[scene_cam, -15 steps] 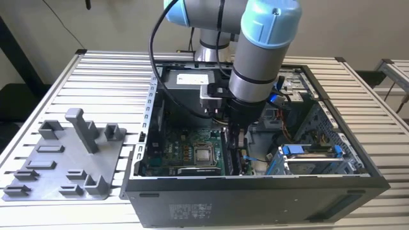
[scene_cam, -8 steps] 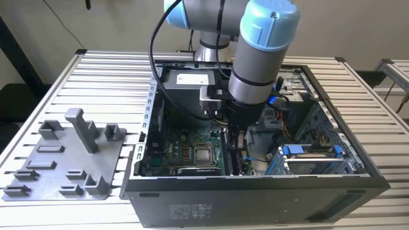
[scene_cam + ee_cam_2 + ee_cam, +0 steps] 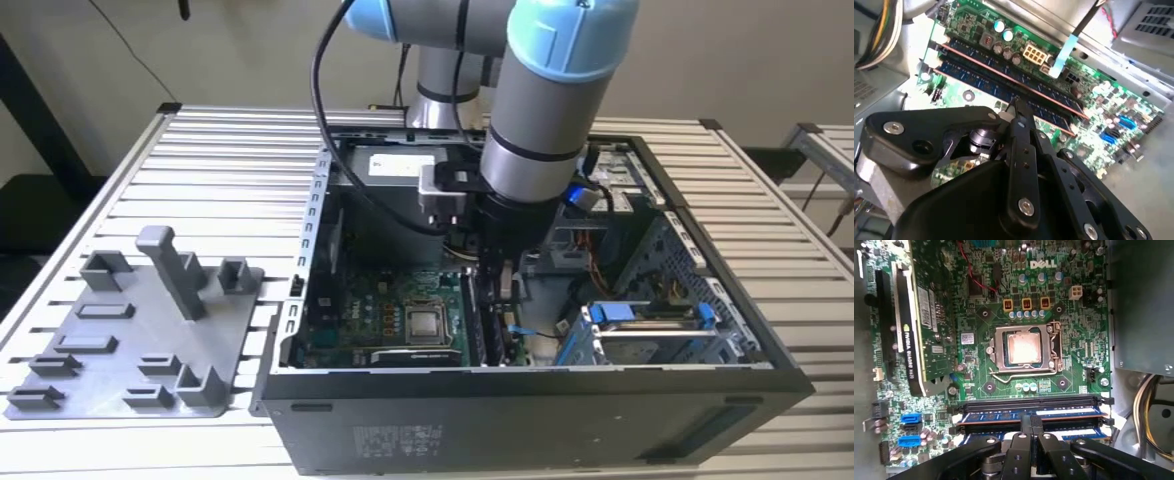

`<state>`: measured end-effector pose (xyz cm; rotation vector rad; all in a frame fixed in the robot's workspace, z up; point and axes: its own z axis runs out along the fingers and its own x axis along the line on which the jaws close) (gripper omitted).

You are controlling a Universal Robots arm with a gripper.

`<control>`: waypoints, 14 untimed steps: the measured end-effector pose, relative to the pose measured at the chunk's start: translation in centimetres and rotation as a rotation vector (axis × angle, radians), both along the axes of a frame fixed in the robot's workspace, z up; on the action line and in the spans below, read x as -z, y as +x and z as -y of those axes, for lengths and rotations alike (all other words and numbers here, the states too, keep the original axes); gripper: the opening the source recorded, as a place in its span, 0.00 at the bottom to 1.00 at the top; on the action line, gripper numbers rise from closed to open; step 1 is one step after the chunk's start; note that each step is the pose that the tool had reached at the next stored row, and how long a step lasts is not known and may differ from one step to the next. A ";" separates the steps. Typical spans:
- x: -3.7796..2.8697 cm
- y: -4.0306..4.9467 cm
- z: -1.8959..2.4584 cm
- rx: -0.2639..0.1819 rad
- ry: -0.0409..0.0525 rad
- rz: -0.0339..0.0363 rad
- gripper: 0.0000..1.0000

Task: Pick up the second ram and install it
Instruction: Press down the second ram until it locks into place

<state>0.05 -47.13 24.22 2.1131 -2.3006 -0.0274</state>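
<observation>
Computer case [image 3: 534, 400] open on the slatted table [image 3: 200, 150], occupying the exterior view's centre and right; arm [image 3: 547, 120] descends into it from 12 o'clock. Grey tray [image 3: 134, 340] with upright blocks sits at 9 o'clock of the case, just beside its wall. Green motherboard [image 3: 979, 355] lines the case floor; processor socket [image 3: 1025, 349] with bare metal lid near its middle; a graphics card [image 3: 909, 325] stands on edge at 9 o'clock of the socket in the first wrist view. Memory slots run at 6 o'clock of the socket; two blue modules lie in slots with an empty one between them; the second ram [image 3: 1064, 432] is the one nearer the gripper, sitting in its slot. Gripper [image 3: 1030, 427] directly over that module, fingertips drawn together, tip at the strip's upper edge; contact cannot be confirmed.
</observation>
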 end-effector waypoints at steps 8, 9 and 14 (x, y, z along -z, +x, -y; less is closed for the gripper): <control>-2.68 0.00 0.00 0.000 -0.0002 -0.0010 0.11; -2.94 0.00 0.00 0.000 0.0001 -0.0009 0.11; -3.16 0.00 0.00 0.000 0.0003 -0.0008 0.11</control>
